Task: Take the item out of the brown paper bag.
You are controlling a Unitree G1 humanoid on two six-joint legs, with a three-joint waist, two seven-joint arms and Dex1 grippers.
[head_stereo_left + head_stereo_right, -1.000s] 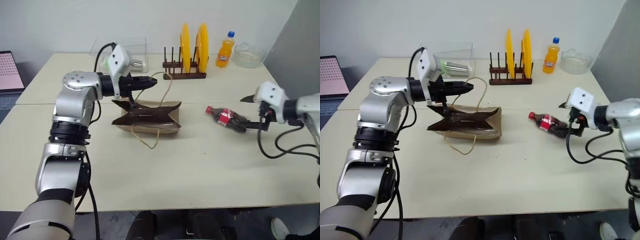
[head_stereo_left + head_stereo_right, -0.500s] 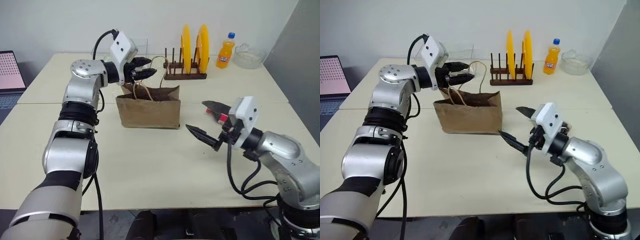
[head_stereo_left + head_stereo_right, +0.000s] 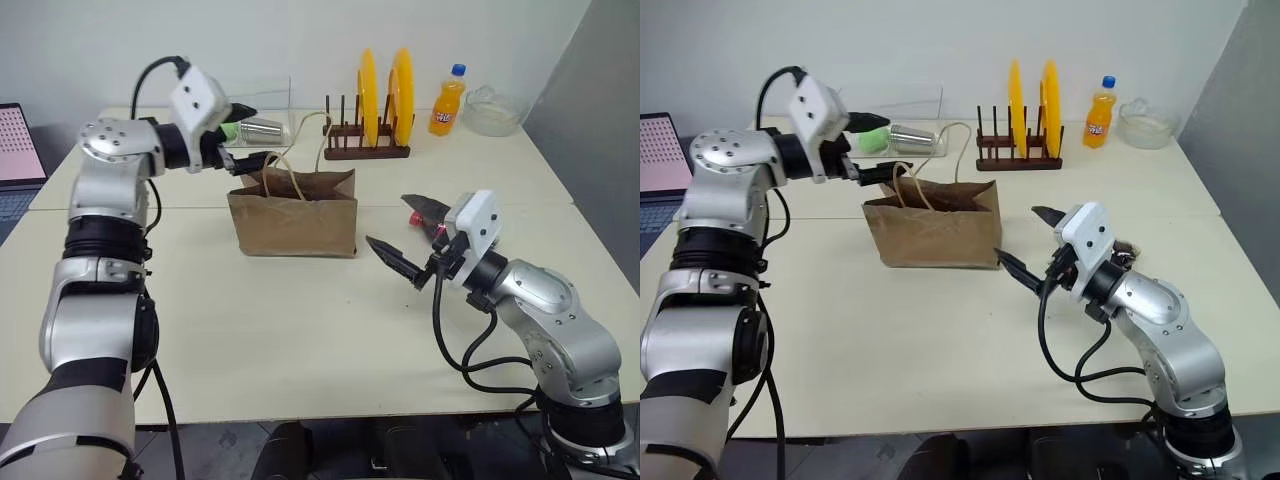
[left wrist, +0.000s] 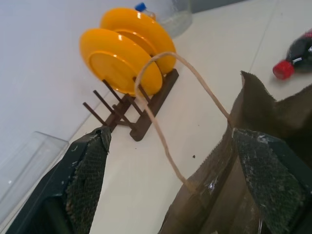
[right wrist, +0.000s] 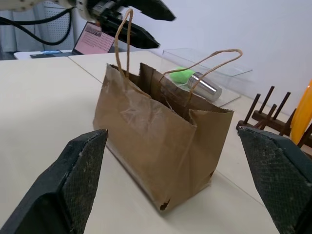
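Left hand (image 3: pixel 243 133): jaws wide, holding nothing, level, just beside the bag's upper left rim.
Brown paper bag (image 3: pixel 294 217): upright on the surface (image 3: pixel 300 330), mouth up, long axis left to right.
Item (image 3: pixel 425 216): small red-capped cola bottle, lying outside the bag, just behind the right hand.
Right hand (image 3: pixel 398 238): jaws wide, empty, nearer the item.

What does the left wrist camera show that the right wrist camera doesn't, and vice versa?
Left wrist view: a red-capped cola bottle lying beyond the brown paper bag. Right wrist view: the left gripper, open, by the top of a loop handle, plus a green ball and metal cup behind the bag. Both: the bag, a handle and the wooden rack.
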